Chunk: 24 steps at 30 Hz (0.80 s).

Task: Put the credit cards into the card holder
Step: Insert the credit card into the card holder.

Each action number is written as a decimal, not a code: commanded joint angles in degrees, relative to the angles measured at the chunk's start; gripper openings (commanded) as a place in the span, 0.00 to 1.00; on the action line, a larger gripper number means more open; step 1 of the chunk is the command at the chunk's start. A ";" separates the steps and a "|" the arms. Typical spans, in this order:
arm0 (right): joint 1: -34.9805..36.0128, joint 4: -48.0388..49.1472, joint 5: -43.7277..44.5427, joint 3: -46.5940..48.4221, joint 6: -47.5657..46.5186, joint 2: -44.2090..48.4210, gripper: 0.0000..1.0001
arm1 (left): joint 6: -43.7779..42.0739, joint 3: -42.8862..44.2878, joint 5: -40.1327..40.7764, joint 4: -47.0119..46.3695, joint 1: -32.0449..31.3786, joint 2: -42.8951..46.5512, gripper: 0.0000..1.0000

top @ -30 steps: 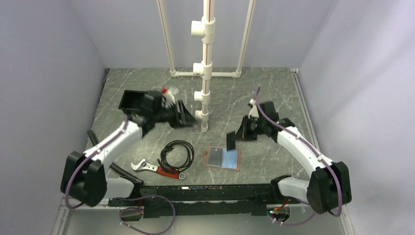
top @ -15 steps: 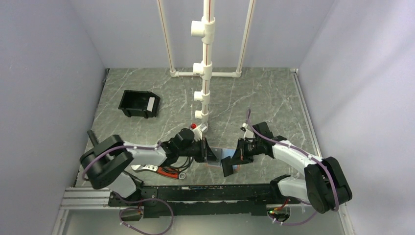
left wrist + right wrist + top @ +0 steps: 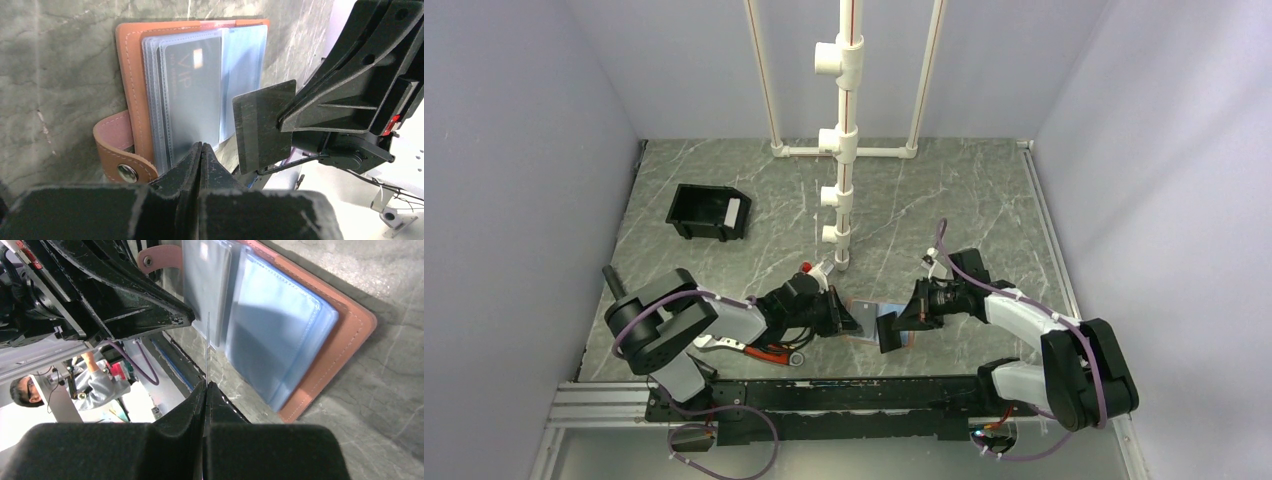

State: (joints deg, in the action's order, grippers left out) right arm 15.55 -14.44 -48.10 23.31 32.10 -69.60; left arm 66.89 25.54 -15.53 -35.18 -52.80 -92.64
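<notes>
- Card holder (image 3: 131,75) lies open and flat on the table (image 3: 974,200), near the front edge, between the two grippers. Brown rim, stacks of clear sleeves on both halves, snap tab (image 3: 117,150) sticking out on the left-arm side.
- Grey VIP card (image 3: 192,95) sits inside a sleeve on the half nearer the left arm.
- Left gripper (image 3: 200,150): fingers pressed together, tip right at the near edge of that sleeve stack. Can't tell if a sleeve edge is nipped between them.
- Right gripper (image 3: 206,387): clamped on a dark card (image 3: 262,125), gripping it by one long side.
- The dark card stands on edge, not flat, over the light-blue half of the holder. In the right wrist view it reads as a thin line whose free end points at the sleeves by the centre fold. Contact with the sleeves unclear.
- The two grippers face each other across the holder, close but apart.
- Elsewhere: black bin (image 3: 686,205) well apart at back left, red-handled wrench (image 3: 769,350) just under the left arm, white pipe stand (image 3: 844,130) behind centre.
</notes>
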 commanded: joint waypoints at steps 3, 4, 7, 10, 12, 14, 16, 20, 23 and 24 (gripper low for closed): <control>-0.22 4.60 -2.22 -0.45 -0.76 -1.76 0.00 | -0.65 0.52 2.41 2.15 -0.09 1.97 0.06; -0.19 4.68 -1.84 -0.58 -0.80 -2.28 0.00 | -0.53 0.40 2.35 1.68 -0.10 1.71 0.06; -0.34 5.41 -1.72 -1.06 -0.46 -3.02 0.00 | -0.46 0.54 2.24 1.91 -0.09 1.19 0.06; -0.51 5.15 -1.24 -1.25 -0.69 -2.89 0.00 | -0.47 0.32 2.36 2.02 -0.06 1.33 0.06; -0.65 5.04 -1.14 -1.34 -0.81 -2.97 0.00 | -0.66 0.37 2.66 2.92 -0.04 1.84 0.06; -0.70 5.61 -1.35 -1.61 -0.62 -3.08 0.00 | -0.87 0.59 2.70 3.89 -0.07 2.21 0.06; -0.70 6.41 -1.57 -1.85 -0.63 -3.68 0.00 | -0.89 0.53 2.70 4.11 -0.04 2.41 0.05; -0.70 8.65 -3.42 -2.04 -0.49 -5.31 0.00 | -0.49 0.51 2.52 4.06 -0.10 1.91 0.05; -0.70 8.02 -2.80 -1.64 -0.70 -4.61 0.00 | 0.03 0.19 2.50 3.68 -0.05 1.71 0.05; -0.70 7.36 -2.46 -1.49 -0.76 -4.10 0.00 | 0.07 0.19 2.66 3.94 -0.05 1.76 0.05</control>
State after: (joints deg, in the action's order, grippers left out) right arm 15.03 -8.99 -49.80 21.63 32.12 -74.83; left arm 66.94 25.56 -14.04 -32.03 -52.80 -91.44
